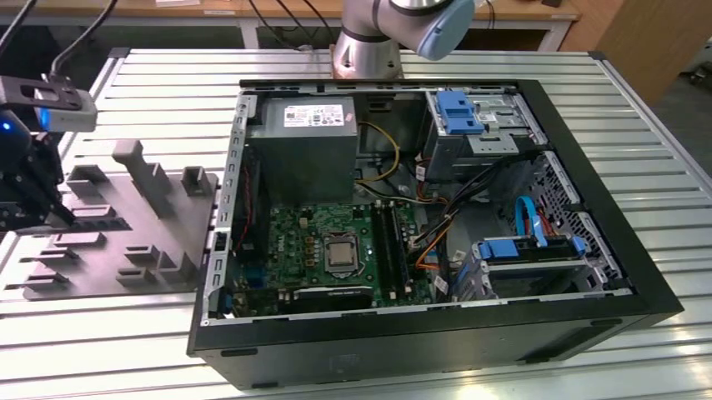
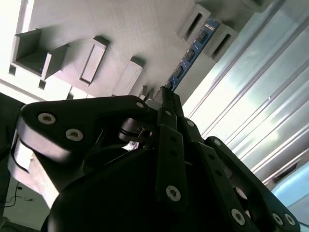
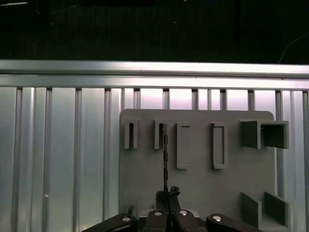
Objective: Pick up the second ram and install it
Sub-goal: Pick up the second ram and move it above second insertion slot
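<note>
Bench (image 1: 623, 108): slatted aluminium, carrying the case and the fixture. Computer case (image 1: 445, 333): black tower lying on its side, open. Holding fixture (image 1: 112, 225): grey slotted plate on the bench, at the exterior view's left of the case. Power supply (image 1: 300, 158): grey box inside the case, with a white label (image 1: 315, 114) whose print is too small to make out. Motherboard (image 1: 300, 242): green, with long black sockets beside the processor. No other writing is legible. End effector (image 3: 167, 195): dark linkage fingers over the fixture, drawn together and, as far as both wrist views show, pinching the near end of the stick. Second ram (image 2: 192, 52): narrow blue-black circuit stick with a row of chips, held in the fingers clear above the fixture's slotted posts. In the first wrist view it is edge-on (image 3: 165, 159), a thin line running out from the fingertips. Handling, by judgement: very light, stiff, thin and smooth-faced, and likely to be damaged by twisting or bending. It is best held squarely across the two flat faces near the upper edge, keeping off the contact edge.
</note>
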`<control>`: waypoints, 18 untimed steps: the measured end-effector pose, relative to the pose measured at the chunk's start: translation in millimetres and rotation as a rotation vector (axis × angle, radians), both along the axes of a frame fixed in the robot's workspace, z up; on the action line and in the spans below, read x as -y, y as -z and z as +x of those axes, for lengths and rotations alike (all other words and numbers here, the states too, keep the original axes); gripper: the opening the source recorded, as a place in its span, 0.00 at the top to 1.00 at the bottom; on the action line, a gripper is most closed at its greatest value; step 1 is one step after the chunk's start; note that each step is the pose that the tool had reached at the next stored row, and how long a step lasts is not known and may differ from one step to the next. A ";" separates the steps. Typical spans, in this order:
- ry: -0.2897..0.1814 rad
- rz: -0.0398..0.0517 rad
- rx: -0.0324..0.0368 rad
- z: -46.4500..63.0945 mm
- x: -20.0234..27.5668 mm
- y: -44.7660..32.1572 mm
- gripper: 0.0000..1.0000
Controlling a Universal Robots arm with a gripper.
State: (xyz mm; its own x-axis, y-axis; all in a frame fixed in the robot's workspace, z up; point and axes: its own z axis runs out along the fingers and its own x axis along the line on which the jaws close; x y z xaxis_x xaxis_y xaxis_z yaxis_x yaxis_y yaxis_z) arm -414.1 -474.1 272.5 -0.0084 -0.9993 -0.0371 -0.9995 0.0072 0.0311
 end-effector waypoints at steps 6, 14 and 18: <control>0.000 -0.0001 0.0002 0.0 0.0 -27.4 0.89; 0.000 -0.0001 0.0013 0.0 0.0 -59.4 0.89; 0.000 -0.0001 0.0018 0.0 0.0 -74.1 0.89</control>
